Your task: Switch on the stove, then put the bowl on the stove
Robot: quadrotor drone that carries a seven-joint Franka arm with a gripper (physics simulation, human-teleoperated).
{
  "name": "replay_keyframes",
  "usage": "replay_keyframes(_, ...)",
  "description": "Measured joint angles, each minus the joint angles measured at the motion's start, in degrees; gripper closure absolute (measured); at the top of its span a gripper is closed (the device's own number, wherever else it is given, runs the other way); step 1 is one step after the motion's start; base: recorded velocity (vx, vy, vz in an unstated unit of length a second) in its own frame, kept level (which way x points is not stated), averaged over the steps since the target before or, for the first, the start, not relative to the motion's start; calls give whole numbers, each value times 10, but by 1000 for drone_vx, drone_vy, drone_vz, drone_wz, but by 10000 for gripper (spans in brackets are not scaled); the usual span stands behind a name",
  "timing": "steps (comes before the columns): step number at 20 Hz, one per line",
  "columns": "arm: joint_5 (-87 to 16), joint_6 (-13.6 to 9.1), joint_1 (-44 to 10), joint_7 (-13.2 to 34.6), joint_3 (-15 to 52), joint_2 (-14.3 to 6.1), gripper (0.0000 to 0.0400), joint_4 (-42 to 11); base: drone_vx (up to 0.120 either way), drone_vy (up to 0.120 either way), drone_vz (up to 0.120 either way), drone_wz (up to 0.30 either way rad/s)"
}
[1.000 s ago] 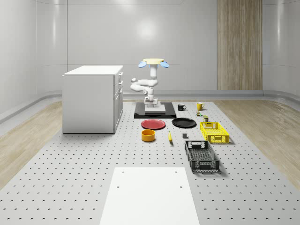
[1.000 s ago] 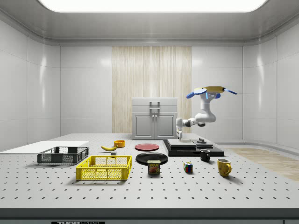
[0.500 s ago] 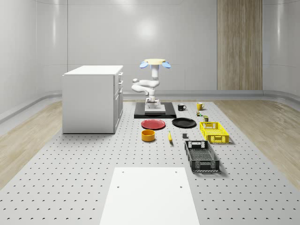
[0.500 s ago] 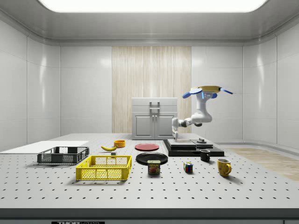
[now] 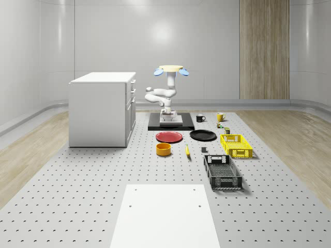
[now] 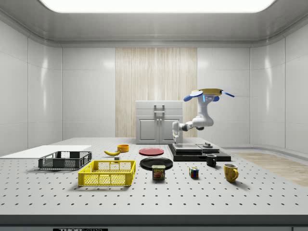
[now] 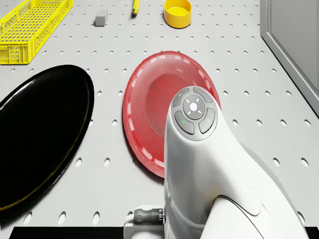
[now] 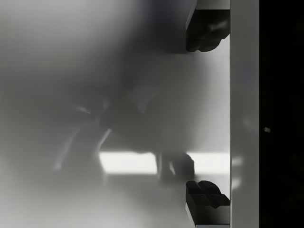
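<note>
The stove (image 5: 171, 123) is a black slab with a grey top at the back of the table, also seen in the side view (image 6: 199, 151). The yellow bowl (image 5: 164, 149) (image 6: 123, 147) (image 7: 178, 12) stands on the table in front of the red plate. The drone (image 5: 171, 70) (image 6: 208, 93) hovers over the stove. Its arm bends down, with the gripper (image 5: 166, 109) (image 6: 175, 140) just above the stove's edge nearest the plates. In the wrist view the gripper (image 8: 207, 114) is open, its fingertips (image 8: 207, 31) wide apart over the grey surface.
A white cabinet (image 5: 102, 108) stands at the whole-scene view's left of the stove. A red plate (image 5: 169, 137), black plate (image 5: 202, 135), banana (image 5: 187, 151), yellow crate (image 5: 236, 145) and black crate (image 5: 222, 171) lie in front. Two mugs (image 5: 200, 118) sit right of the stove.
The drone and arm have shifted toward the side view's left, bringing the gripper from over the stove top to its edge nearest the plates. The bowl has not moved.
</note>
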Motion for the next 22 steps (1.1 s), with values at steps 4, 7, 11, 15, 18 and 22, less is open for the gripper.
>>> replay_keyframes(4, 1, 2, -1, 0, 0, -3, 0, 0, 120, 10, 0, 0)
replay_keyframes(7, 2, 4, -1, 1, 0, -4, 0, 0, 120, 120, 0, 0)
replay_keyframes(11, 3, 6, -2, 1, 0, -7, 0, 0, 120, 0, 0, 0)
replay_keyframes(15, 4, 8, -2, 2, 1, -9, 0, 0, 120, 0, 0, 0)
replay_keyframes(18, 4, 10, -3, 2, 1, -10, 0, 1, 120, 0, 0, 0)
replay_keyframes(22, 5, 11, -3, 2, 1, -12, 0, 1, 120, 0, 0, 0)
